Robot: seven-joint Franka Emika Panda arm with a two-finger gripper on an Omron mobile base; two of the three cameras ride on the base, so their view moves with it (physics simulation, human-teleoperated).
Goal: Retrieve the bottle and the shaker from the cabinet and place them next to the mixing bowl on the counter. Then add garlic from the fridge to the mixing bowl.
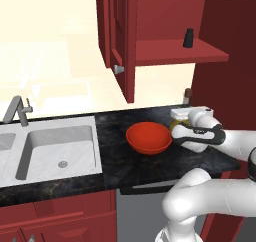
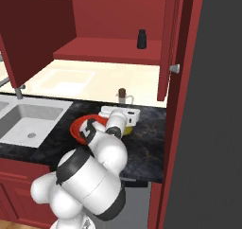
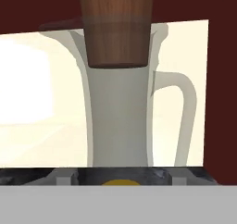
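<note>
Left base view puts the red-orange mixing bowl [image 1: 149, 137] on the black marbled counter [image 1: 115, 161], between the pale sink [image 1: 57, 153] and the robot's hand. Just right of the bowl, the gripper [image 1: 176, 128] is down at the yellow flask-shaped bottle [image 1: 176, 127], whose brown stopper [image 1: 187, 93] rises behind the hand. Hand view shows the bottle's clear neck [image 3: 118, 116] and stopper [image 3: 115, 26] upright and very close, with a sliver of yellow base between the dark finger tips [image 3: 62, 177]. The jaws stand partly apart on either side of the bottle's base; whether they actually press it cannot be told. Above the bowl, the small black shaker [image 1: 188, 38] stands on the shelf of the open dark red cabinet [image 1: 165, 51].
</note>
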